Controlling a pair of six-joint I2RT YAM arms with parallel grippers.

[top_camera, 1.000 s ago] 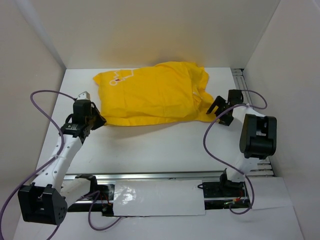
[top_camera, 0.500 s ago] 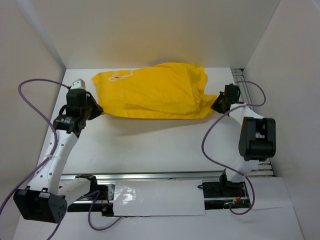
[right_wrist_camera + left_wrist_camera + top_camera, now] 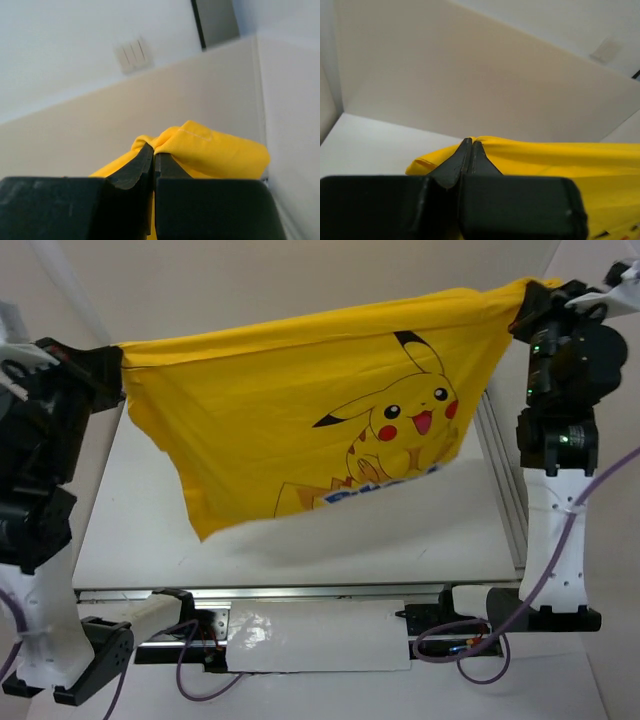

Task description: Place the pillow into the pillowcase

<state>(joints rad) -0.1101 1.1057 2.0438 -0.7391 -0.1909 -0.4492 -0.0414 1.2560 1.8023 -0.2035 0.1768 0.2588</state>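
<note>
The yellow pillowcase (image 3: 300, 410) hangs high above the table, stretched between both arms, its Pikachu print and blue lettering facing the camera. My left gripper (image 3: 118, 365) is shut on its upper left corner; in the left wrist view the gripper (image 3: 471, 142) pinches yellow cloth (image 3: 545, 155). My right gripper (image 3: 520, 302) is shut on the upper right corner; in the right wrist view the gripper (image 3: 153, 146) clamps a bunched hem (image 3: 210, 147). The pillow is out of view; whether it lies inside the hanging case cannot be told.
The white table (image 3: 130, 510) lies below the hanging cloth. An aluminium rail (image 3: 500, 490) runs along its right side and another (image 3: 300, 592) along the near edge. Beige walls (image 3: 300, 280) close in the back and sides.
Both arms have risen from the table, lifting the pillowcase from lying nearly flat into a hanging spread sheet. The right gripper closed on the cloth's right corner before the lift.
</note>
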